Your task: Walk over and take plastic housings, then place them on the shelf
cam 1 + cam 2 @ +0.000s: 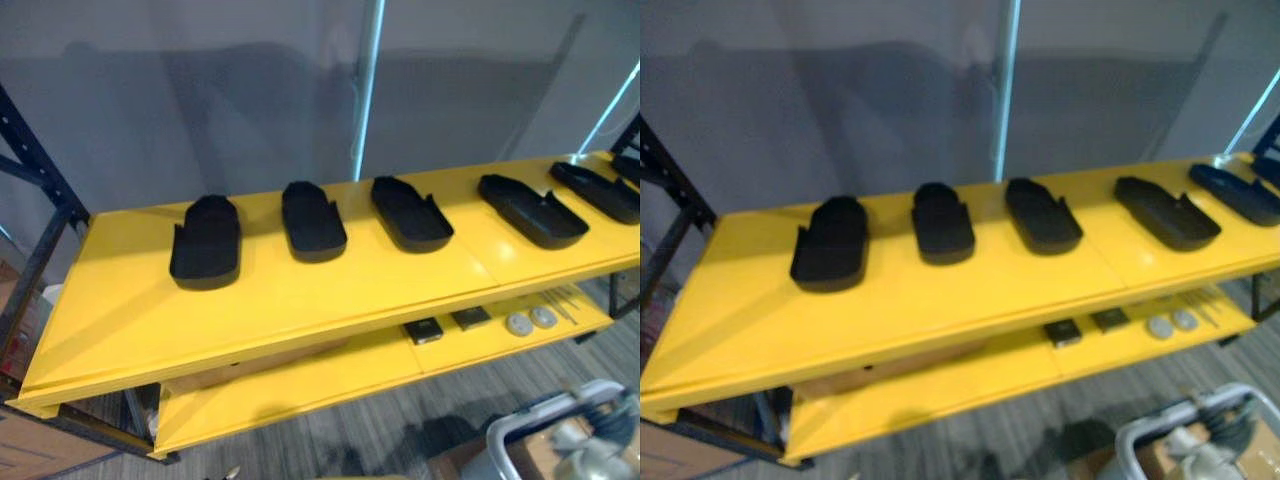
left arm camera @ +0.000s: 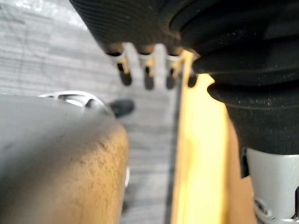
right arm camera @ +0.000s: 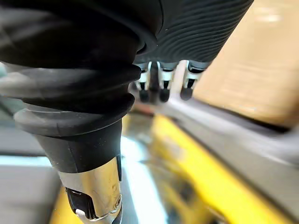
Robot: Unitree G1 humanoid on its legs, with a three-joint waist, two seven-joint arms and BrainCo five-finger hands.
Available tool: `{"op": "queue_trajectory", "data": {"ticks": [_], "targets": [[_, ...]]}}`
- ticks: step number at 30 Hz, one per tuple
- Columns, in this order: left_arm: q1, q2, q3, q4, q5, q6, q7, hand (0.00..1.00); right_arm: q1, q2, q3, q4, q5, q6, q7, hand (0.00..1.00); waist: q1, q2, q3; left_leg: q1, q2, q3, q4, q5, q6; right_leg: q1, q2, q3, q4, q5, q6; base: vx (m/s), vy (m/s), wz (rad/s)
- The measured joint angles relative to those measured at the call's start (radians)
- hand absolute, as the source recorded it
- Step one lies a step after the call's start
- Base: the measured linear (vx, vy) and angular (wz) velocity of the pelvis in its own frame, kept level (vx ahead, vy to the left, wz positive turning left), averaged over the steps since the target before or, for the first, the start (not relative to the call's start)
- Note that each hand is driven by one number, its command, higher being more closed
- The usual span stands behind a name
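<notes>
The plastic housings sit in a row on the top board of the yellow shelf (image 1: 300, 300), each apart from its neighbour: one near the robot's left end (image 1: 205, 240), a second (image 1: 312, 220) and third (image 1: 411, 212) toward the middle, a fourth (image 1: 532, 210), a fifth and a sixth toward the right end. All are black, shallow, tray-like shells lying with their long sides running front to back. On the lower board (image 1: 300, 385) lie two small dark square parts (image 1: 424, 331) and two grey discs (image 1: 518, 324). A pale bin (image 1: 545, 430) stands on the grey floor (image 1: 400, 430) at lower right. The left hand (image 2: 148, 74) hangs beside a yellow edge, fingers straight and loose, holding nothing. The right hand (image 3: 163, 86) likewise has relaxed, empty fingers.
</notes>
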Motion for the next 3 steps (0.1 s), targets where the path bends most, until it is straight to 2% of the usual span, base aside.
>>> {"op": "queue_trajectory", "data": {"ticks": [3], "targets": [[-0.018,0.002,-0.026,0.000,0.000,0.001,0.000,0.00,-0.008,0.022,0.076,0.126,-0.038,0.022,0.070,0.00,0.020,0.001,0.003,0.000,-0.011,-0.008,0.000,-0.003,0.004,0.007,-0.008,-0.008,-0.002,-0.008,0.008,0.02,0.007,0.08]]}}
